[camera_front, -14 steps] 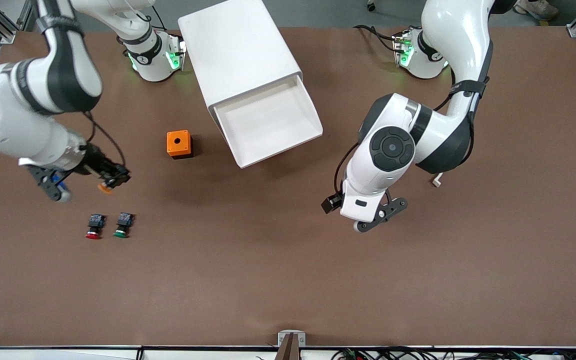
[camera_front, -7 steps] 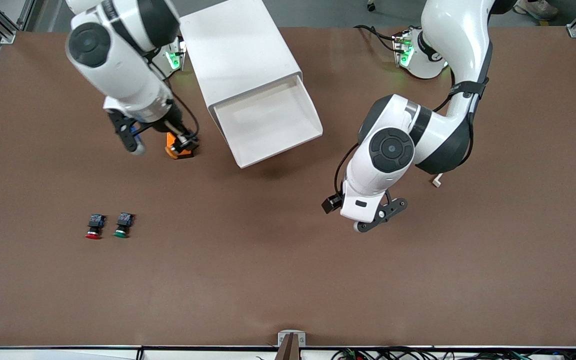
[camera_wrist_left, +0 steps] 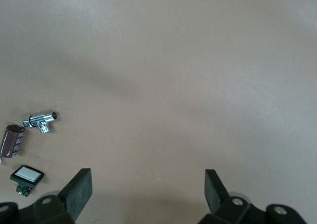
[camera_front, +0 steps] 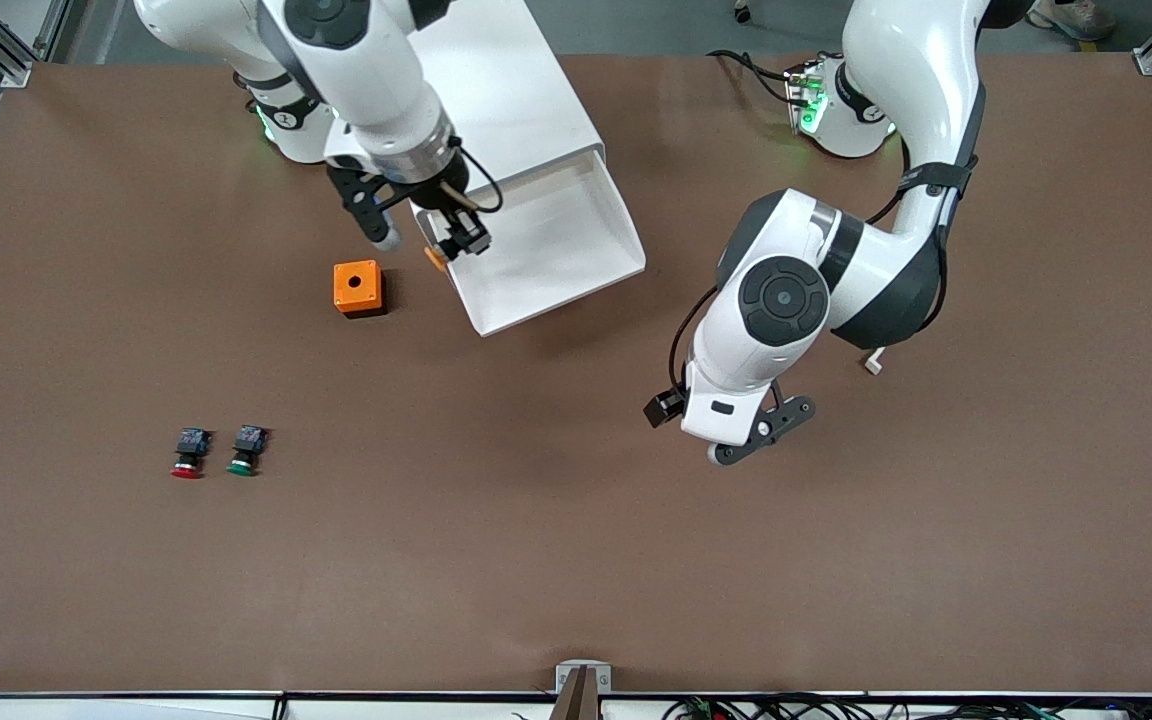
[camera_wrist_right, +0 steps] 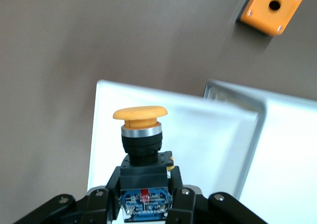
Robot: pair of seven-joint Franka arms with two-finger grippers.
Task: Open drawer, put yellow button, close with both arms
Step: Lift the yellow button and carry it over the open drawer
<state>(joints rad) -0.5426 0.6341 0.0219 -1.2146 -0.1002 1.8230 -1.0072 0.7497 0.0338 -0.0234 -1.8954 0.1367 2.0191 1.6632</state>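
The white cabinet (camera_front: 476,100) stands between the arm bases with its top drawer (camera_front: 556,300) pulled out, a wide shallow white tray with nothing in it. My right gripper (camera_front: 451,245) hangs over the drawer's corner at the right arm's end, shut on the yellow button (camera_front: 433,257). In the right wrist view the fingers grip the button's black-blue body, the yellow cap (camera_wrist_right: 140,115) points away from my right gripper (camera_wrist_right: 143,194), and the drawer (camera_wrist_right: 198,135) lies below. My left gripper (camera_front: 761,440) waits open over bare table, with nothing between its fingers (camera_wrist_left: 79,189).
An orange box with a round hole (camera_front: 357,288) sits on the table beside the drawer, also the orange box (camera_wrist_right: 272,8) in the right wrist view. A red-capped button (camera_front: 188,452) and a green-capped button (camera_front: 246,450) lie nearer the front camera. A metal part (camera_wrist_left: 42,121) and a dark cylinder (camera_wrist_left: 12,140) lie near my left gripper.
The right arm has swung from above the red and green buttons, past the orange box, to the drawer's corner, carrying the yellow button. The left arm has not moved.
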